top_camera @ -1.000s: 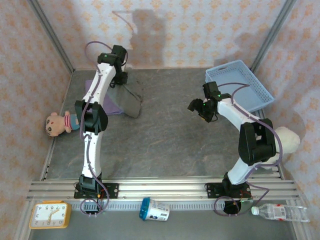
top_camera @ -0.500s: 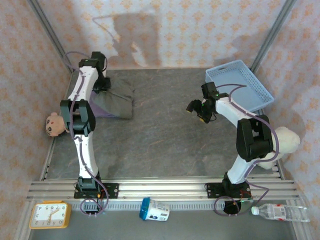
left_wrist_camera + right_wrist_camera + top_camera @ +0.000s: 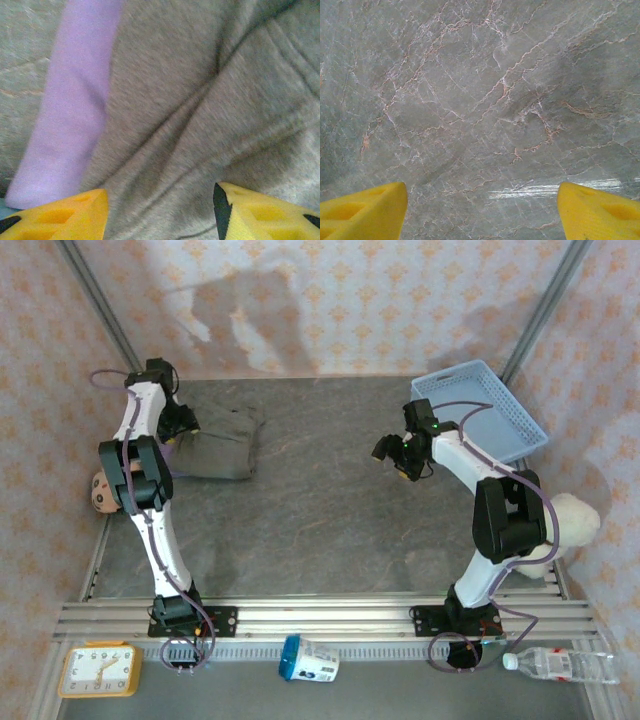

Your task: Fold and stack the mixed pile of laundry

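The grey-brown trousers (image 3: pixel 225 438) lie folded at the back left of the table. They rest on the lilac shirt (image 3: pixel 75 100), of which a strip shows along their left edge in the left wrist view. My left gripper (image 3: pixel 182 426) hovers at the trousers' left end. In the left wrist view the left gripper (image 3: pixel 160 200) is open, its yellow fingers (image 3: pixel 65 215) apart just above the grey cloth (image 3: pixel 200 100). My right gripper (image 3: pixel 395 455) hangs open over bare table right of centre, and in the right wrist view the right gripper (image 3: pixel 482 200) has nothing between its fingers.
A light blue mesh basket (image 3: pixel 505 418) stands at the back right. A plush doll (image 3: pixel 100 492) lies at the left edge, partly behind the left arm. A white plush (image 3: pixel 578 520) sits at the right. Clock (image 3: pixel 98 670), cup (image 3: pixel 308 660) and bottle (image 3: pixel 560 665) lie by the near rail.
The left arm swung left and down, carrying the trousers onto the shirt, and its jaws have opened. The right arm barely shifted.
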Controlling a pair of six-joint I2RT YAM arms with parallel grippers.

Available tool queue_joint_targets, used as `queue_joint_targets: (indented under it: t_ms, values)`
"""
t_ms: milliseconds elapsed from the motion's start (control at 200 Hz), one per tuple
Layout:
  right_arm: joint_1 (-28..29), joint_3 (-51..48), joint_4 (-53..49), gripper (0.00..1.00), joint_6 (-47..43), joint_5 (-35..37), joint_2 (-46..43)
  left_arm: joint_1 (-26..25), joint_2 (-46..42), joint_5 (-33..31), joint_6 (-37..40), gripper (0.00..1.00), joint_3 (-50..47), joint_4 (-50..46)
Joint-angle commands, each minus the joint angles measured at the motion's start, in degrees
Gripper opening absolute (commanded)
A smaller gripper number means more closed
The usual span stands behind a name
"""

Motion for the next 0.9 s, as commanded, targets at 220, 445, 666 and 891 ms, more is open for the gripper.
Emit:
queue_joint_targets:
  t_ms: [220,445,666,891]
  values:
    - [-1.2,5.1,-5.5,0.79,-12.6,12.9,0.4,-0.6,-25.1,5.7,-6.1,0.66,-17.1,10.8]
    - [-2.0,-3.7,9.8,0.82,-29.5,27.8,-2.9,-5.0,-39.1,0.5,-4.4,1.0,-37.4,20.2]
    - [-4.6,-14.6,31.9,0.82,-36.1,27.8,-3.6,-7.8,-45.8,-8.4,-2.7,1.0,-54.8,34.4]
    - [-7.9,-23.0,57.2,0.85,-35.0,30.0,-5.3,-11.0,-46.8,-18.6,5.2,1.0,-69.4,60.8]
